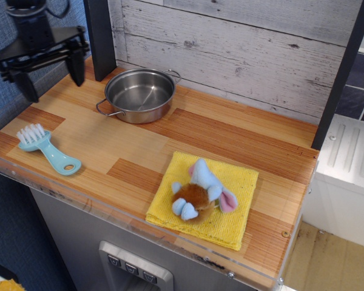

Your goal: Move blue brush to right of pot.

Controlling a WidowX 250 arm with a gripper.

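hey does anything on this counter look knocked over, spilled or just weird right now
Nothing stands out. The pot sits upright and empty, the brush lies flat near the left edge, and the plush toy lies on the yellow cloth. The open gripper hangs above the counter, holding nothing.

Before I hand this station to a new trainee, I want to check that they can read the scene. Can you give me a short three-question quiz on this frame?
1. True or false: the blue brush is already held by the gripper.
2. What lies under the plush toy?
A. the pot
B. a yellow cloth
C. the bare wooden counter
3. Fill in: the brush lies near the counter's front ____ corner, as the camera sees it.

Key
1. False: the gripper hangs above the counter's back left part with its fingers spread and nothing between them.
2. B
3. left
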